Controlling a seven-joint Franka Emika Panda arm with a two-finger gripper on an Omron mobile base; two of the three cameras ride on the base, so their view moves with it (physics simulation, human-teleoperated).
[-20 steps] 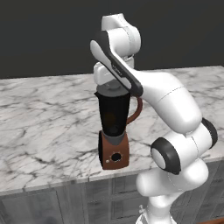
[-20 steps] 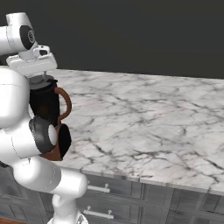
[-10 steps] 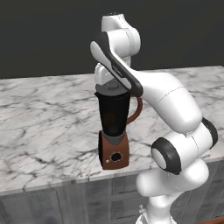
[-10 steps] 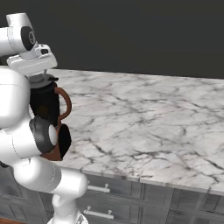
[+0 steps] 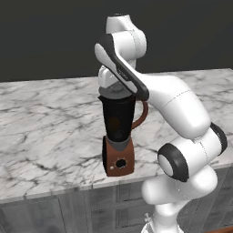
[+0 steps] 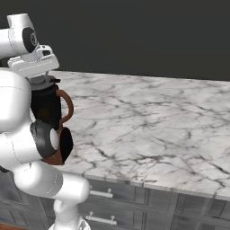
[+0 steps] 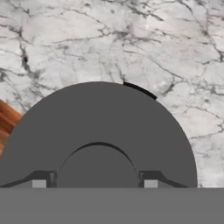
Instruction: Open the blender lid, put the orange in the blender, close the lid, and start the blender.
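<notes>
Gripper [image 7: 95, 183] astride blender lid [image 7: 100, 127] knob, contact unclear.

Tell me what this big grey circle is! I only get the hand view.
Observer: It's the lid. It sits on top of the blender jar, and the gripper holds it from above.
Operator: What's under the jar?
Observer: A reddish-brown base with a round black dial that faces the front of the counter.
Operator: Is the blender far back?
Observer: No, it stands close to the counter's front edge, right in front of the robot.
</notes>
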